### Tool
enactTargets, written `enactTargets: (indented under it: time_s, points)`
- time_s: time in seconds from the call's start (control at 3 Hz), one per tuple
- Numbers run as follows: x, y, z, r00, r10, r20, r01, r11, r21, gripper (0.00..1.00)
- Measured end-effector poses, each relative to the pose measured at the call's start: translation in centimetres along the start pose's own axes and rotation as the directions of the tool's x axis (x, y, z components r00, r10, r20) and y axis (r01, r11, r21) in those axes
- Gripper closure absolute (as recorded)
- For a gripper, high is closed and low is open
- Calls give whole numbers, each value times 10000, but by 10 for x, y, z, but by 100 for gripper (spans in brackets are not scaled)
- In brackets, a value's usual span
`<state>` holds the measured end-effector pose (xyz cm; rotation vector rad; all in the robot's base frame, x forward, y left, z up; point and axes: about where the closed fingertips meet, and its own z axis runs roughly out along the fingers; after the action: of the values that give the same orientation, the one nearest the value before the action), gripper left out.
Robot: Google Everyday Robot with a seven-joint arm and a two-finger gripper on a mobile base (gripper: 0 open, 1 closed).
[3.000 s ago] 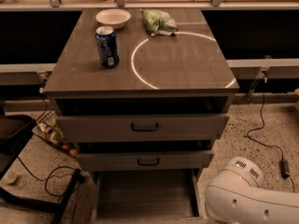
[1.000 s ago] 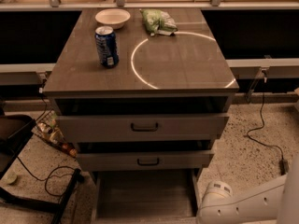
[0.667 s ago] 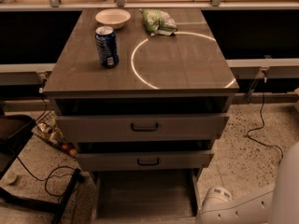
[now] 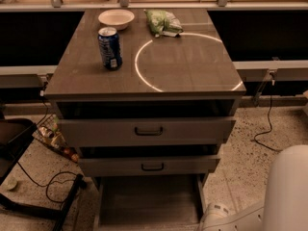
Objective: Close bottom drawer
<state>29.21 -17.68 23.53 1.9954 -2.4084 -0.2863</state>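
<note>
Below the desk (image 4: 192,76) top, lowest of three: bottom drawer (image 4: 149,201), pulled far out toward me, its long shallow grey tray open to view; the front panel runs off the lower edge.
Gripper: the white gripper (image 4: 214,218) sits low at the desk's right front corner, just beside the right rail of the open tray; I cannot tell whether it touches the rail.
Grip state: I cannot tell from here whether it is released or clenched.
Arm: a thick white arm (image 4: 288,191) fills the space right of the desk, down by the floor.
Middle drawer: the middle drawer (image 4: 183,165) has a dark gap above it and a small dark bar handle.
Top drawer: the top drawer (image 4: 96,131) is the tallest front, directly under the desk top, also with a dark gap above.
On the desk: a blue can (image 4: 110,48) upright at left, a white bowl (image 4: 116,18) behind it, a green bag (image 4: 163,22) at rear centre, and a ring of light (image 4: 139,76) across the right part.
Left of the desk: black cables (image 4: 48,186) lie on the speckled floor.
</note>
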Motion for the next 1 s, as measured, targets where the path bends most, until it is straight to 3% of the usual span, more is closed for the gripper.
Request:
enactTargets:
  time_s: [0.33, 0.67, 1.0]
  points:
    - [-15, 3, 31, 9994, -346, -4, 346, 9989, -324, 65]
    - [-25, 8, 40, 9957, -730, -569, 713, 9970, -311, 88]
    - [-19, 8, 40, 9946, -556, -881, 536, 9982, -254, 100]
